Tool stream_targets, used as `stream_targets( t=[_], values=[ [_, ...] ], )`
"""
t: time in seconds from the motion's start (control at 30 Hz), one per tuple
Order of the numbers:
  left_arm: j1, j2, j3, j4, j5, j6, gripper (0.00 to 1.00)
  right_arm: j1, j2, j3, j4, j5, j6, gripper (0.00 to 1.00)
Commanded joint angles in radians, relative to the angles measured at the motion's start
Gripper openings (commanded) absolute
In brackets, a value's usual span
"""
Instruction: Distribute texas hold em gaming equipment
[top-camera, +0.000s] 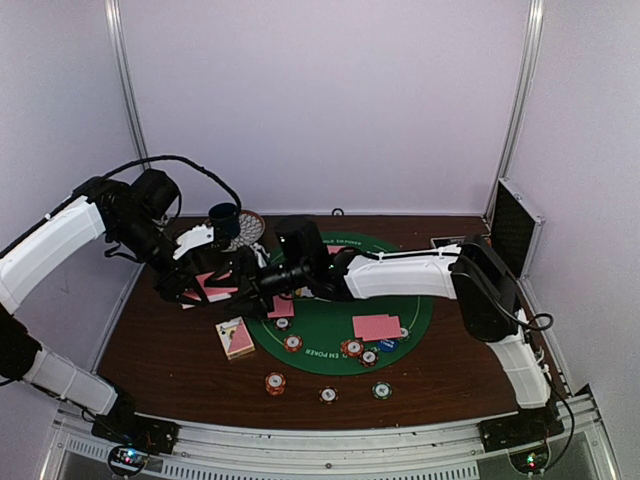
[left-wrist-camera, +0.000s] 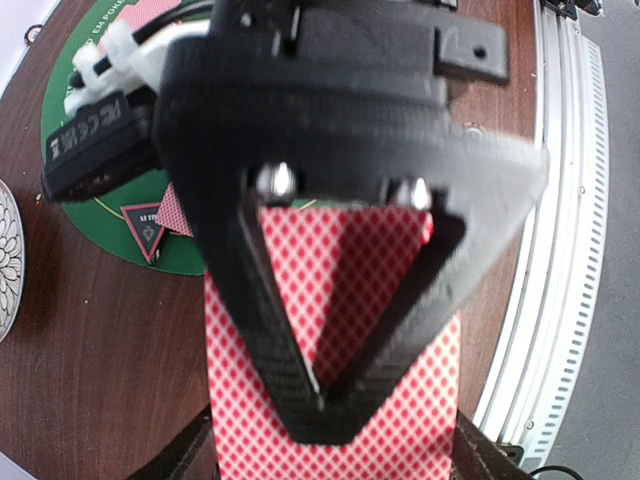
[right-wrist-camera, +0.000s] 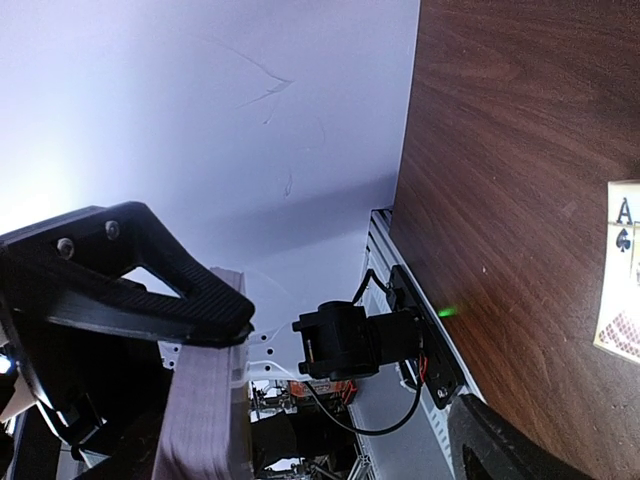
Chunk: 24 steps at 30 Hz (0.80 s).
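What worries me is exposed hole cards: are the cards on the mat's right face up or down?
Face down: the cards on the green mat show only pink backs, no ranks or suits.

Pink-backed deck (left-wrist-camera: 425, 410) held above wood, left of mat (top-camera: 322, 322). Cards (top-camera: 376, 327) face down on mat. Striped chips (top-camera: 352, 348) on mat, others on wood in front.

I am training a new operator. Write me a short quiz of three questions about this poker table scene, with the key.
1. True or false: the left pincer holds a deck of pink-backed cards.
2. How many poker chips lie on bare wood between the green mat and the arm bases?
3. The dark blue cup stands: A on the mat; B off the mat, far left; C on the deck.
Key: 1 true; 2 three; 3 B.
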Motion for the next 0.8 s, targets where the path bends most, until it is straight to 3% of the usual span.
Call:
stream_targets(
  t=[0.0, 0.27, 0.77],
  values=[
    [0.005, -0.015, 0.021, 0.021, 0.034, 0.015, 0.0, -0.025, -0.051, -0.075, -0.025, -0.002, 0.0, 0.84],
    [0.005, -0.015, 0.022, 0.021, 0.036, 0.015, 0.0, -0.04, -0.089, -0.101, -0.052, -0.014, -0.026, 0.81],
    [0.005, -0.009, 0.027, 0.015, 0.038, 0.013, 0.0, -0.032, -0.111, 0.003, -0.08, -0.042, -0.042, 0.82]
  ],
)
